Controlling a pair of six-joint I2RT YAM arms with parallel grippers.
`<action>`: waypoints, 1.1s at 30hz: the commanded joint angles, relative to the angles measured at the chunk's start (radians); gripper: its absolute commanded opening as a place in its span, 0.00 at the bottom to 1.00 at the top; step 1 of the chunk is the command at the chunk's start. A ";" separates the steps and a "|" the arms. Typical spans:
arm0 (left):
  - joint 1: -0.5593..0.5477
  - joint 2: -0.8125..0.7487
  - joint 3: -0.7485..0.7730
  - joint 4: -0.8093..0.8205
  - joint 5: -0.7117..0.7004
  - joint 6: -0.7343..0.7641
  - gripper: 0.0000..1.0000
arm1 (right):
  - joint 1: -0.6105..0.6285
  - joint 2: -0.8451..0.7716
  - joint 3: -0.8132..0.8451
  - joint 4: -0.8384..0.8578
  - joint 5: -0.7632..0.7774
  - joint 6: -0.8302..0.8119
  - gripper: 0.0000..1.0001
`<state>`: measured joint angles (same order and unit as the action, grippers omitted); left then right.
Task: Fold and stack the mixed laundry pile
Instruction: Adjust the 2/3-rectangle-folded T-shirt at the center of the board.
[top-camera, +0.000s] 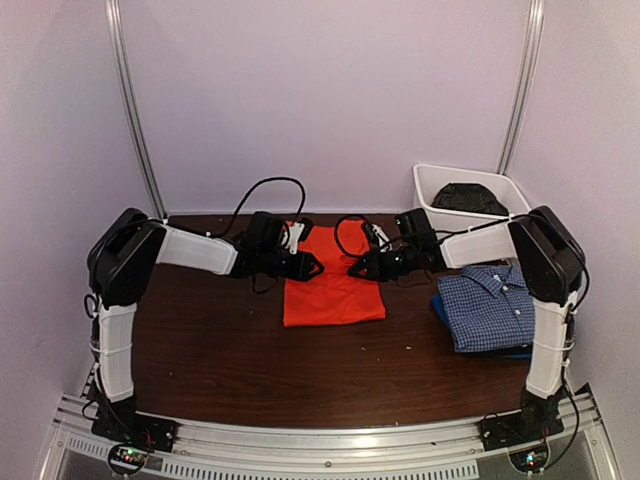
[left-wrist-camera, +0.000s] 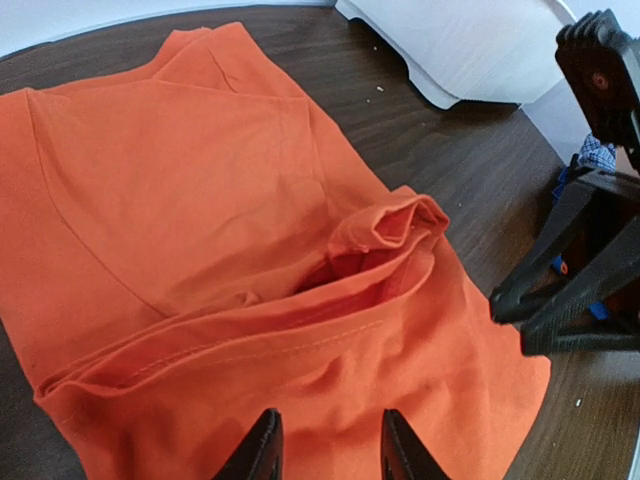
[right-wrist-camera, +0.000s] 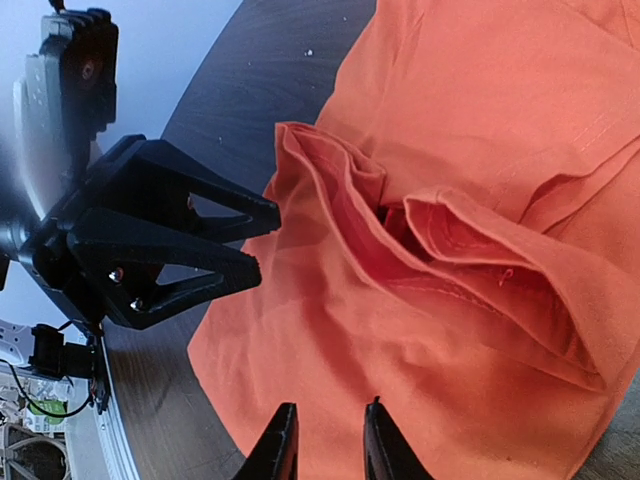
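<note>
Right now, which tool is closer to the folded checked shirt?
Right. The right tool hovers at the edge of the orange T-shirt nearest the checked shirt; the left tool is at its opposite edge, farther away.

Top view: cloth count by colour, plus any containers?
Orange T-shirt: 1
Check shirt: 1
Blue piece under the check shirt, only its edge showing: 1
Dark cloth in the tub: 1
White tub: 1
Total: 5 (4 cloths, 1 tub)
</note>
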<state>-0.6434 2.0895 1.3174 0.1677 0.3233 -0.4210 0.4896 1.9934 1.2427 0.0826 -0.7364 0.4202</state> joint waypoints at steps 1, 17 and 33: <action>0.009 0.055 0.063 0.034 0.003 -0.014 0.34 | 0.003 0.069 0.038 0.047 0.024 0.017 0.24; 0.092 0.121 0.153 -0.014 -0.066 -0.035 0.33 | -0.045 0.298 0.436 -0.166 0.209 -0.081 0.29; 0.102 -0.048 0.006 0.051 0.039 -0.005 0.38 | -0.038 0.014 0.193 -0.086 0.031 -0.075 0.33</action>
<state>-0.5293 2.0781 1.3499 0.1509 0.3019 -0.4252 0.4328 2.0834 1.4658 -0.0937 -0.6033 0.3183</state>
